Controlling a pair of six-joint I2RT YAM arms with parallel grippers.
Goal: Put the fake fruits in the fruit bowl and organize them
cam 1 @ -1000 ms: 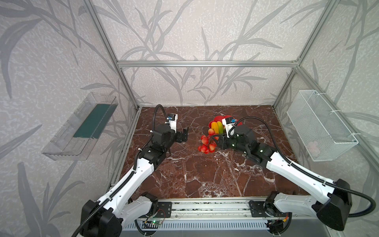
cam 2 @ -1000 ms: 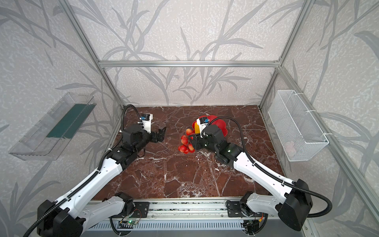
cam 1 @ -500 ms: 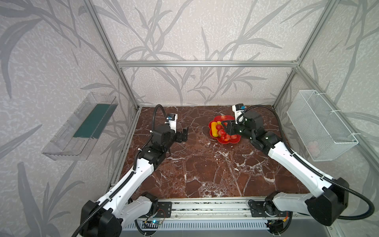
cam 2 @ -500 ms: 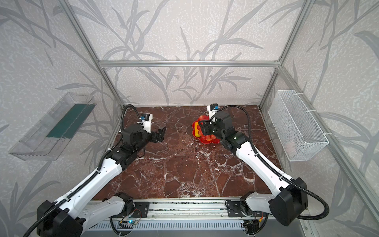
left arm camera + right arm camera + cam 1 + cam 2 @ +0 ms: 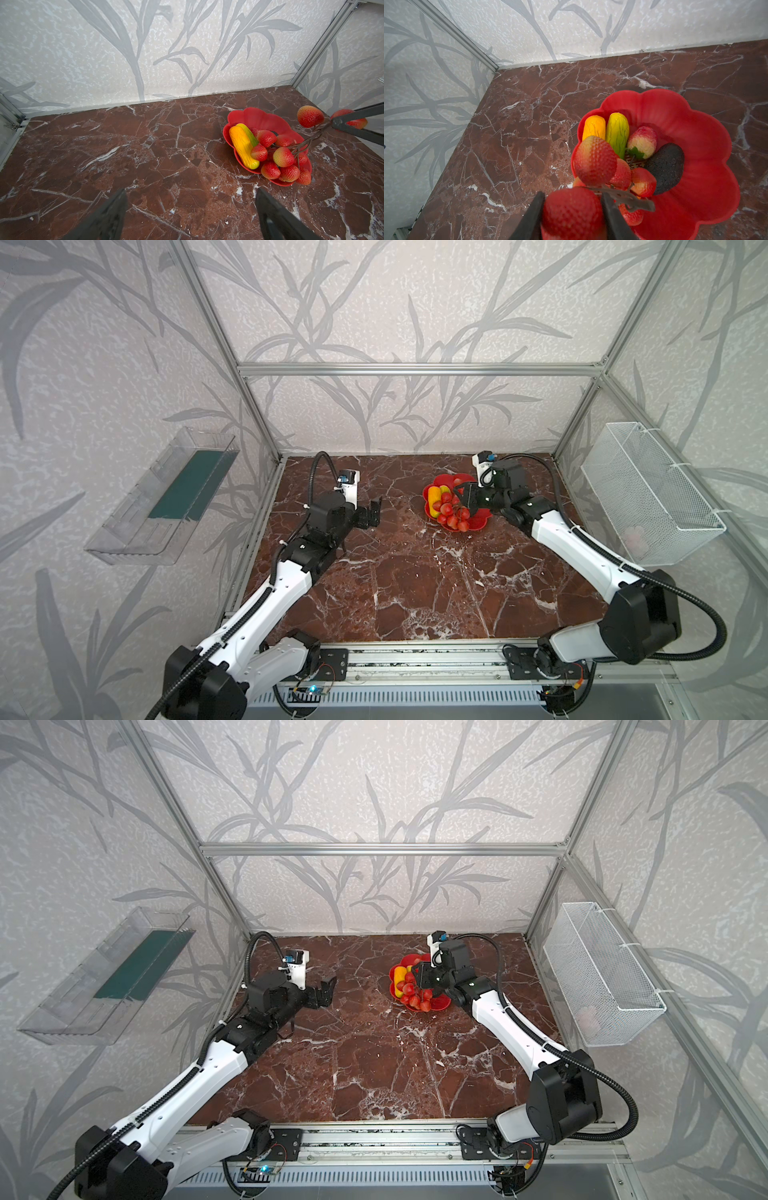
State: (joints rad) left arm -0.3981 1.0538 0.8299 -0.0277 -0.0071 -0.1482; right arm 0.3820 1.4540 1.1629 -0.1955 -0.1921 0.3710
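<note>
change: a second ago the bunch [image 5: 453,514] hung over bare marble left of the bowl [image 5: 481,521]; now it droops into the bowl, right of centre in both top views.
right gripper [image 5: 572,209]: fingers pinched on one red berry of the bunch.
left gripper [image 5: 372,512]: fingers spread wide, empty, left of centre as before.
already in bowl: yellow fruit [image 5: 593,127], green fruit [image 5: 617,133], strawberry [image 5: 642,142], avocado [image 5: 666,166].
meaning: likely only letting go and tidying remain.

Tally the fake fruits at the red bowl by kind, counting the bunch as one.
Yellow-orange oblong: 1
Green oblong: 1
Strawberry: 1
Dark avocado: 1
Bunch of red-yellow ovals: 1
Total: 5
</note>
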